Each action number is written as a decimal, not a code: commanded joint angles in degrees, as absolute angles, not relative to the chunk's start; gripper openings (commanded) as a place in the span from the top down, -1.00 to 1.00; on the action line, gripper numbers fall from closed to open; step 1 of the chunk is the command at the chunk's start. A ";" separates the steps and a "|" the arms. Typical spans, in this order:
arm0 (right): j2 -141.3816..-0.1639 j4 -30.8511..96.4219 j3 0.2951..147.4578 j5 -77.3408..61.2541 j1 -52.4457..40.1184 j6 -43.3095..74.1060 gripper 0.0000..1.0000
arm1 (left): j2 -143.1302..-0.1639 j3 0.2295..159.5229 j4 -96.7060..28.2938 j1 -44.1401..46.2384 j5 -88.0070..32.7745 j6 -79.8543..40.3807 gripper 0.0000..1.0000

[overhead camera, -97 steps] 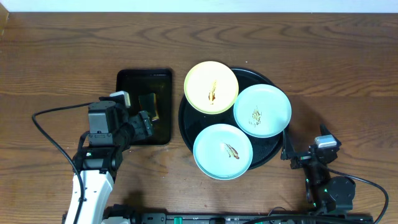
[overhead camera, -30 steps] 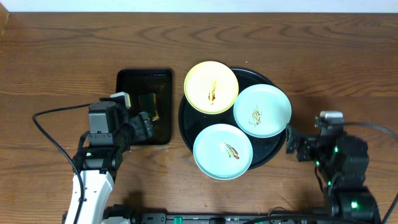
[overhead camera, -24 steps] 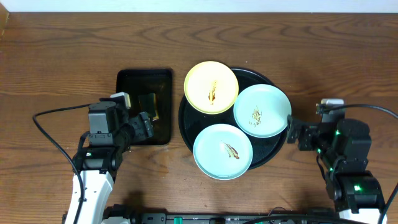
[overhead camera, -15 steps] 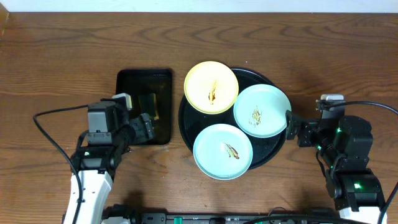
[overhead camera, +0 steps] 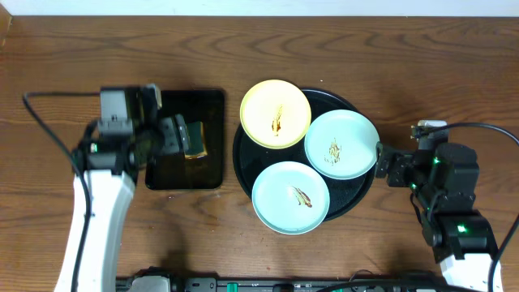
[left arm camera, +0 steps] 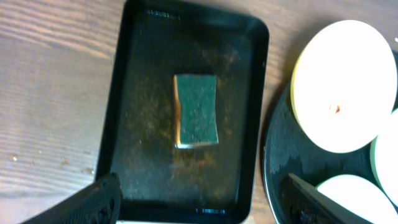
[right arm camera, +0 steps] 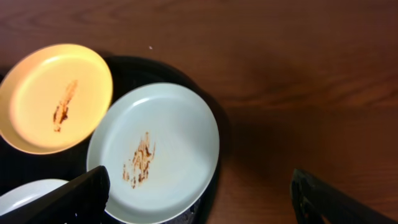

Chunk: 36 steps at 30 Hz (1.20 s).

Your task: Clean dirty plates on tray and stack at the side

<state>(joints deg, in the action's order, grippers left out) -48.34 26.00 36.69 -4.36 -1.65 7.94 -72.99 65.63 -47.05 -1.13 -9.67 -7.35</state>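
Beneath left tool (left arm camera: 200,202), sponge (left arm camera: 196,110) fully visible, overhead partly covered

The table (overhead camera: 422,65) is warm brown wood with darker wavy grain. The round tray (overhead camera: 328,97) is glossy black. The pale yellow plate (overhead camera: 259,109) carries a thin brown streak. The right mint-aqua plate (overhead camera: 357,138) and the front mint-aqua plate (overhead camera: 276,191) each show brownish smears. The rectangular tray (left arm camera: 143,124) is black, seemingly flecked with brown. The sponge (left arm camera: 198,109) is dark green with a yellowish edge.
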 commanded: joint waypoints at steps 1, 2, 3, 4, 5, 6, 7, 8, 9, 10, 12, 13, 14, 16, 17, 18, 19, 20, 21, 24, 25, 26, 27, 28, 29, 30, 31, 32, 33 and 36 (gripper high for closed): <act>-50.28 26.22 37.82 -3.57 -2.28 10.33 -0.81 | -77.69 71.35 -49.93 -1.43 -8.14 -6.20 -0.61; -50.74 26.33 37.82 -3.70 -2.28 10.31 -0.80 | -78.54 71.61 -49.84 -1.43 -8.54 -6.26 -0.62; -51.09 26.46 37.82 -3.70 -2.28 10.31 -0.81 | -79.15 71.59 -49.69 -1.43 -8.58 -6.26 -0.62; -51.35 26.61 37.82 -3.68 -2.28 10.28 -0.81 | -79.72 71.59 -49.93 -1.43 -8.49 -6.24 -0.62; -51.53 26.70 37.82 -3.70 -2.28 10.28 -0.81 | -80.25 71.59 -50.09 -1.43 -8.49 -6.24 -0.62; -51.68 26.76 37.82 -3.70 -2.28 10.28 -0.81 | -80.73 71.59 -49.91 -1.43 -8.54 -6.26 -0.62; -51.72 26.76 37.82 -3.70 -2.28 10.28 -0.81 | -81.30 71.59 -49.50 -1.43 -8.56 -6.42 -0.62; -51.77 26.76 37.82 -3.68 -2.28 10.28 -0.82 | -81.78 71.55 -48.93 -1.41 -8.58 -7.42 -0.62; -51.77 26.74 37.82 -3.68 -2.28 10.28 -0.82 | -82.37 71.55 -48.23 -1.23 -8.58 -7.79 -0.62; -51.77 26.72 37.82 -3.68 -2.28 10.28 -0.82 | -83.00 71.53 -47.53 -1.02 -8.51 -7.73 -0.62; -51.77 26.72 37.82 -3.68 -2.28 10.26 -0.82 | -84.55 71.53 -45.89 -0.78 -8.47 -7.31 -0.62; -51.77 26.76 37.82 -3.68 -2.28 10.26 -0.83 | -85.62 71.53 -45.04 -0.64 -8.49 -7.33 -0.62; -51.77 26.81 37.82 -3.68 -2.28 10.26 -0.82 | -86.61 71.53 -44.38 -0.49 -8.49 -7.31 -0.62; -51.77 26.89 37.82 -3.68 -2.28 10.26 -0.82 | -88.73 71.53 -43.53 -0.38 -8.47 -7.33 -0.61; -51.77 26.92 37.82 -3.68 -2.28 10.26 -0.83 | -89.84 71.53 -43.33 -0.21 -8.49 -7.33 -0.61; -51.77 26.98 37.82 -3.68 -2.28 10.26 -0.82 | -91.00 71.53 -43.18 -0.12 -8.49 -7.35 -0.62; -51.77 27.05 37.82 -3.68 -2.28 10.28 -0.83 | -92.33 71.53 -43.11 -0.01 -8.51 -7.35 -0.62; -51.77 27.09 37.82 -3.68 -2.28 10.28 -0.83 | -93.49 71.53 -43.16 0.16 -8.51 -7.35 -0.61; -51.77 27.09 37.82 -3.68 -2.28 10.26 -0.83 | -94.61 71.53 -43.18 0.34 -8.54 -7.35 -0.61; -51.77 27.07 37.82 -3.70 -2.28 10.28 -0.83 | -97.80 71.53 -43.13 1.13 -8.49 -7.33 -0.61; -51.77 27.07 37.82 -3.68 -2.28 10.28 -0.83 | -98.76 71.53 -42.96 1.45 -8.49 -7.33 -0.61; -51.77 27.05 37.82 -3.68 -2.28 10.28 -0.82 | -99.72 71.53 -42.74 1.72 -8.49 -7.33 -0.60; -51.77 27.07 37.82 -3.68 -2.28 10.28 -0.82 | -100.77 71.53 -42.48 2.07 -8.49 -7.33 -0.60; -51.77 27.07 37.82 -3.68 -2.28 10.28 -0.82 | -101.65 71.53 -42.24 2.33 -8.49 -7.33 -0.59; -51.77 27.09 37.82 -3.70 -2.28 10.28 -0.82 | -102.50 71.53 -41.93 2.61 -8.47 -7.33 -0.58; -51.77 27.09 37.82 -3.70 -2.28 10.28 -0.82 | -103.26 71.53 -41.76 2.83 -8.27 -7.33 -0.54; -51.77 27.09 37.82 -3.70 -2.28 10.28 -0.82 | -104.12 71.53 -41.60 2.98 -8.05 -7.35 -0.53; -51.77 27.09 37.82 -3.70 -2.28 10.28 -0.82 | -104.66 71.53 -41.45 2.98 -8.08 -7.35 -0.51; -51.77 27.09 37.82 -3.70 -2.28 10.28 -0.82 | -105.38 71.53 -41.39 2.98 -8.05 -7.35 -0.48; -51.77 27.09 37.82 -3.68 -2.28 10.28 -0.81 | -106.80 71.48 -41.19 2.98 -8.03 -7.35 -0.43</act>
<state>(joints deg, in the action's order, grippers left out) -51.75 27.07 36.69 -4.19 -1.65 9.67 -105.60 70.63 -41.34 3.03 -8.64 -7.46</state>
